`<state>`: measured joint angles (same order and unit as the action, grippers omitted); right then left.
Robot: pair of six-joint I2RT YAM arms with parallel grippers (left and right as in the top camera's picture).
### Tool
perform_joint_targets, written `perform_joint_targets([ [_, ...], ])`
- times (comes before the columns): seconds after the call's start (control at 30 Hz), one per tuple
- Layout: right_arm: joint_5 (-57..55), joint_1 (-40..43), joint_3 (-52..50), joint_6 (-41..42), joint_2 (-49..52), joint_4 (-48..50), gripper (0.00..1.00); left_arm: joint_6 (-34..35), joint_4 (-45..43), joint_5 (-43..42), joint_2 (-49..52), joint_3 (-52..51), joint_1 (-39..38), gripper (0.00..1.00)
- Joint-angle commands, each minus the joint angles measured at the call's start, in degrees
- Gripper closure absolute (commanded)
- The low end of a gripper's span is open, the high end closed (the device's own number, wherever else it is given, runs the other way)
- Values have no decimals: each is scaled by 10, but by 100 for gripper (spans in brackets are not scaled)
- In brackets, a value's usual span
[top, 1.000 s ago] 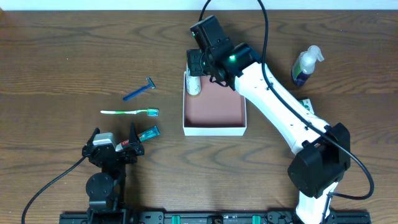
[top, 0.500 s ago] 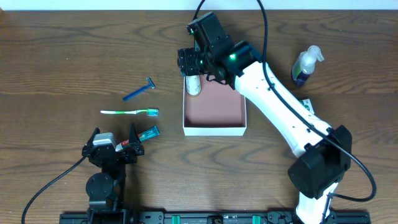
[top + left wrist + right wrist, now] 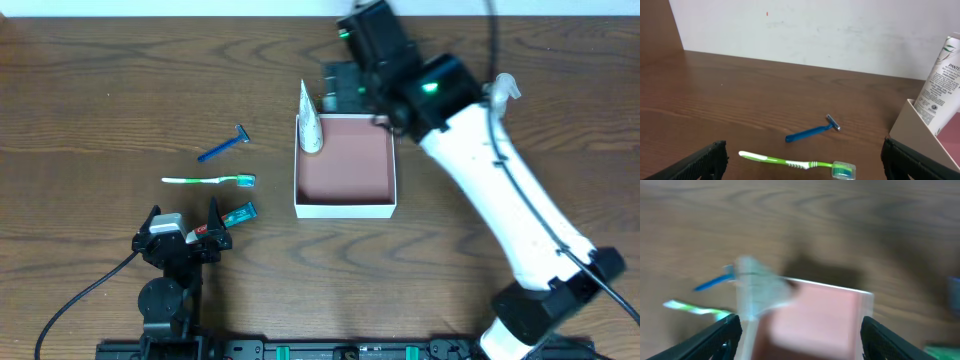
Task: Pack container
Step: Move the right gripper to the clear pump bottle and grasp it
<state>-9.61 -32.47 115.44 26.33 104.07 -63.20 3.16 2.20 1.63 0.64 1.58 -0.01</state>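
found container (image 3: 350,165) at mid table (image 3: 100,60), white tube (image 3: 310,125) standing in its far left corner. noted right gripper (image 3: 800,335) spread wide, gripping nothing, hovering near container's far edge. noted left gripper (image 3: 183,216) spread wide too, unladen, just beside toothpaste tube (image 3: 238,214). logged razor (image 3: 224,144) and toothbrush (image 3: 208,180) lying left of container.

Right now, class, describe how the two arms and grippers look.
The right arm has long white links, black joints, a green light near the wrist and a black cable along it. The left arm is short and black, trailing a black lead. The left gripper and right gripper have black fingers.
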Motion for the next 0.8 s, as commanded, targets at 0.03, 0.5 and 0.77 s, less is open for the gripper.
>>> perform_joint_targets([
  [0.03,-77,81,12,-11,-21,-35,22,-3,19,3,0,-14,3,2],
  [0.5,-14,310,-5,-134,1,-16,14,-3,19,3,0,-14,3,2],
  [0.77,15,367,-5,-215,64,15,9,-3,19,3,0,-14,3,2],
])
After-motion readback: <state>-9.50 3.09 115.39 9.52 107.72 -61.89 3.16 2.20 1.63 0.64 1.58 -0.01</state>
